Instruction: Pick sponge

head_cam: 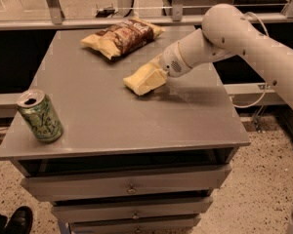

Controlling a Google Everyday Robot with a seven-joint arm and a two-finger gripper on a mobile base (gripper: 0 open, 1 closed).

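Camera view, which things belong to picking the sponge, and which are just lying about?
Belongs to the job:
sponge, in the middle of the table
pincer, low at the sponge's right end

Just lying about:
chip bag, near the far edge
green can, upright at the near left corner
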